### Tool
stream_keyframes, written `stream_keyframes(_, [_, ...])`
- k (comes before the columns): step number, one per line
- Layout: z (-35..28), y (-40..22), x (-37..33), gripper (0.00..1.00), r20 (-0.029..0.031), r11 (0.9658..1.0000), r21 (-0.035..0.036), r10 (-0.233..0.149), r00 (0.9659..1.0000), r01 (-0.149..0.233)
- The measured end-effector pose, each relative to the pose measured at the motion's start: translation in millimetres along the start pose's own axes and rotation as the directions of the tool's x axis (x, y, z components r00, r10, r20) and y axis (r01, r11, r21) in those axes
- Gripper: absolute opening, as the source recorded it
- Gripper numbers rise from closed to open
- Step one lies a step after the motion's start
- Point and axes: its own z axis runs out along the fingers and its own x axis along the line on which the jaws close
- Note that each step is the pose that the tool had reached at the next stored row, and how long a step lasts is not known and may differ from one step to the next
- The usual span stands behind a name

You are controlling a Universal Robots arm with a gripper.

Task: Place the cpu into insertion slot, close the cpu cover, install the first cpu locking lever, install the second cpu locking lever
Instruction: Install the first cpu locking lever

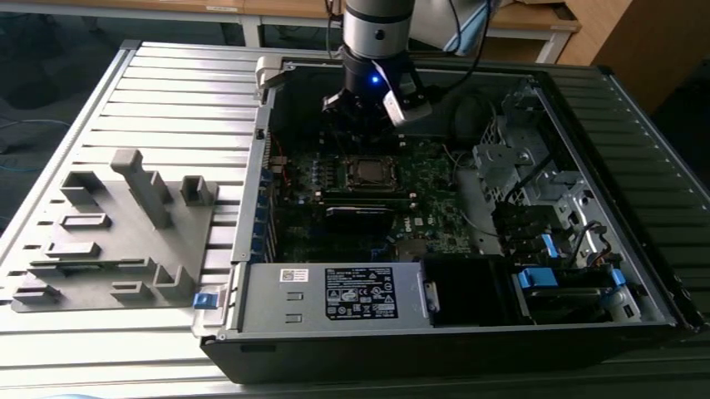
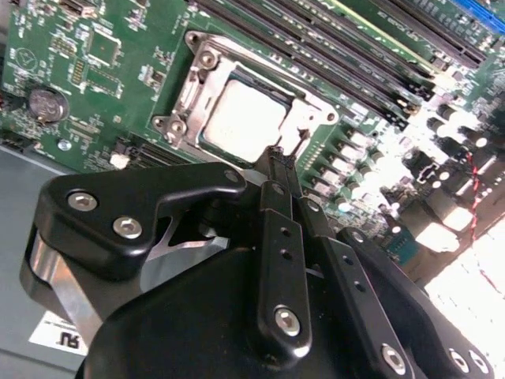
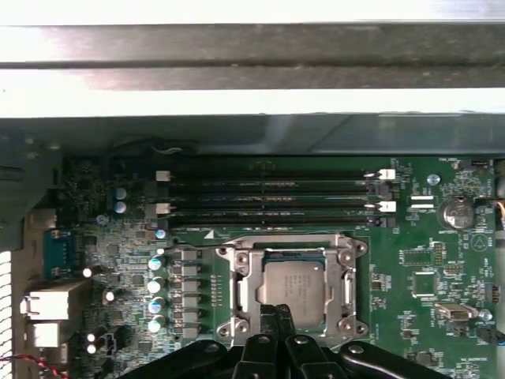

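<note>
Jaws pressed together, pinching nothing, hang inside an open computer case point(image 1: 444, 353) lying on the slatted grey bench point(image 1: 166, 91), with wooden desks point(image 1: 533, 21) behind. On the green motherboard point(image 3: 402, 237), the cpu cover point(image 3: 237, 284) lies flat around the cpu point(image 3: 293, 284), which sits in its socket just beside the jaws' tips.

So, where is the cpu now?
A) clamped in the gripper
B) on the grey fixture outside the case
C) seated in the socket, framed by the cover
C: the first wrist view shows the cpu in the socket inside the cpu cover, the gripper alongside.
</note>
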Motion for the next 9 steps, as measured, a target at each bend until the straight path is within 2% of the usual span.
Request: stream_keyframes(9, [0.6, -0.5, 12.2, 0.11, 0.0000, 1.0000, 0.0000, 0.000, 1.0000, 0.000])
